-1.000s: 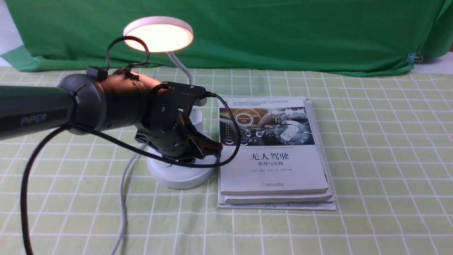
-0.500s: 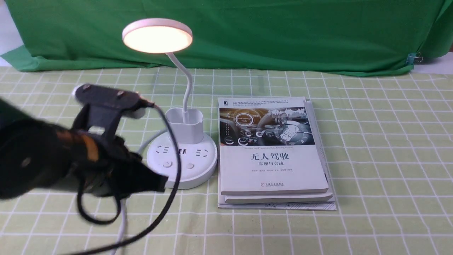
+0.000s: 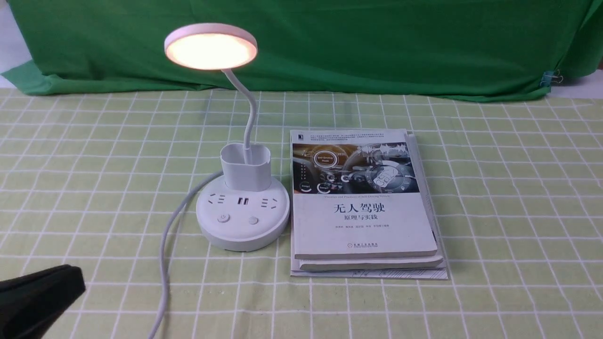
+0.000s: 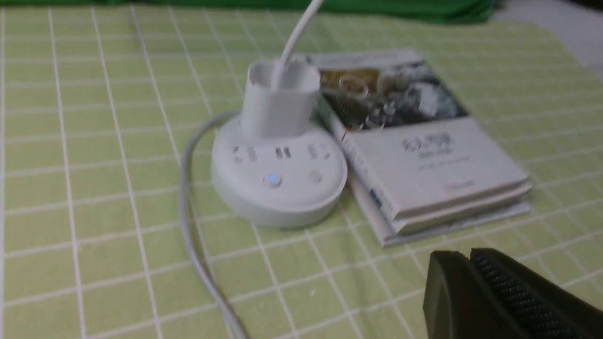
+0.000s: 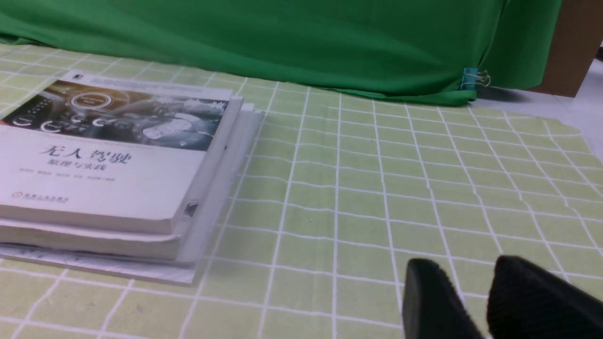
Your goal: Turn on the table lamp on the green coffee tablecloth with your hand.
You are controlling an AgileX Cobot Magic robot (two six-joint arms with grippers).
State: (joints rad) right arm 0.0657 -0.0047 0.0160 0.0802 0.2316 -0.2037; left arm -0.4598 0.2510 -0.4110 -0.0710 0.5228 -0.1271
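Note:
The white table lamp [image 3: 242,214] stands on the pale green checked tablecloth [image 3: 494,188], its disc head [image 3: 210,47] glowing warm. Its round base shows sockets and two buttons; in the left wrist view the lamp [image 4: 278,174] has one button lit blue. My left gripper [image 4: 468,256] is shut and empty, pulled back near the cloth's front left corner, well short of the lamp; only its black tip [image 3: 42,296] shows in the front view. My right gripper [image 5: 464,268] has its fingers apart, holds nothing, and hovers over bare cloth right of the books.
A stack of books [image 3: 362,202] lies right against the lamp base, also in the right wrist view [image 5: 113,165]. The lamp's white cord [image 3: 165,263] runs forward across the cloth. A dark green backdrop cloth [image 3: 377,42] hangs behind, with a clip [image 3: 549,77] at its right end.
My left arm has pulled back from over the lamp base toward the front left and is nearly out of the front view. The lamp head stays lit throughout.

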